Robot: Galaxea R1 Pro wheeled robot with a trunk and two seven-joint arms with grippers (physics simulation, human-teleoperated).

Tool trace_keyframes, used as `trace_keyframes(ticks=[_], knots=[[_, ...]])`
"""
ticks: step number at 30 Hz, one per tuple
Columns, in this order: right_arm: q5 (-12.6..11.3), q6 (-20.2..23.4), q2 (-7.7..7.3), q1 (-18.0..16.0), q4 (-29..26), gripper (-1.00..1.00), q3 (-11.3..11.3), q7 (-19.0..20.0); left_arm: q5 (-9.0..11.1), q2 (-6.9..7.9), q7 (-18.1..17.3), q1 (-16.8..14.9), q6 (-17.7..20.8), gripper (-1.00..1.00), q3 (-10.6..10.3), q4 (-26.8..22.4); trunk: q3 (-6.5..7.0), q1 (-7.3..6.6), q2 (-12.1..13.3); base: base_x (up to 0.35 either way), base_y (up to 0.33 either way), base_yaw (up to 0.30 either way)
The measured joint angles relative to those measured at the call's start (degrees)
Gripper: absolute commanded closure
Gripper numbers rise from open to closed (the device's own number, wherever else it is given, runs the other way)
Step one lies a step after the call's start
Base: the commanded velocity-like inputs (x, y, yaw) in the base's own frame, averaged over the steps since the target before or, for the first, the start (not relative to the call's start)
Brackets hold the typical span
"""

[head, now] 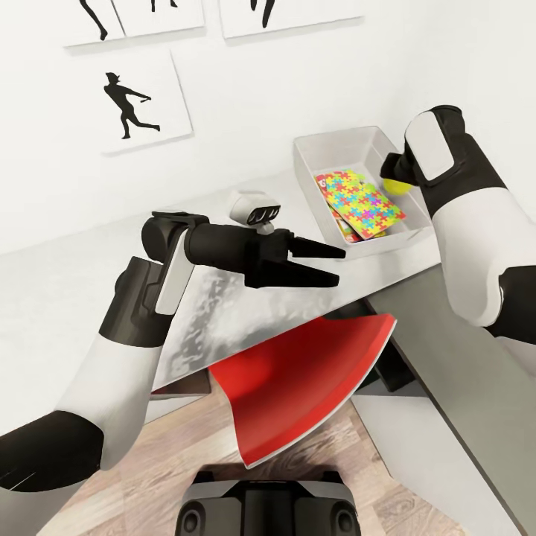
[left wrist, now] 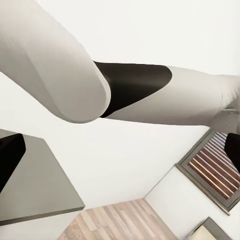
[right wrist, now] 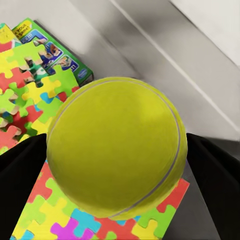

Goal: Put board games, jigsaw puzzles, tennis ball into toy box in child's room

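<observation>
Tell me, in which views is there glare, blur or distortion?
Head view: mottled glare on the table, edges bent by a wide lens. Right wrist view: the tennis ball looms large but sharp; the toy box wall behind looks soft. Left wrist view: even light, no glare.

My head camera looks forward and down, tilted, over both my arms onto the bench (head: 89, 298) and the toy box (head: 339, 145) against the white wall. My right wrist camera sits very close above that box, facing down along my right claw (right wrist: 117, 170) at the tennis ball (right wrist: 117, 165) over the jigsaw puzzles (right wrist: 30, 85); both views share these. My left wrist camera faces away across the room, toward my right arm (left wrist: 150, 95), wall and floor (left wrist: 120, 222)
</observation>
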Motion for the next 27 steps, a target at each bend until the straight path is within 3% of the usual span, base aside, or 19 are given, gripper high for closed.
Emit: trace_keyframes(ticks=[27], knots=[[0.6, -5.1, 0.00, -0.1, 0.9, 1.00, -0.1, 0.9, 0.0, 0.00, 0.0, 0.0, 0.0, -1.00, -0.2, 0.0, 0.00, 0.00, 0.0, 0.003, -0.005, 0.000]])
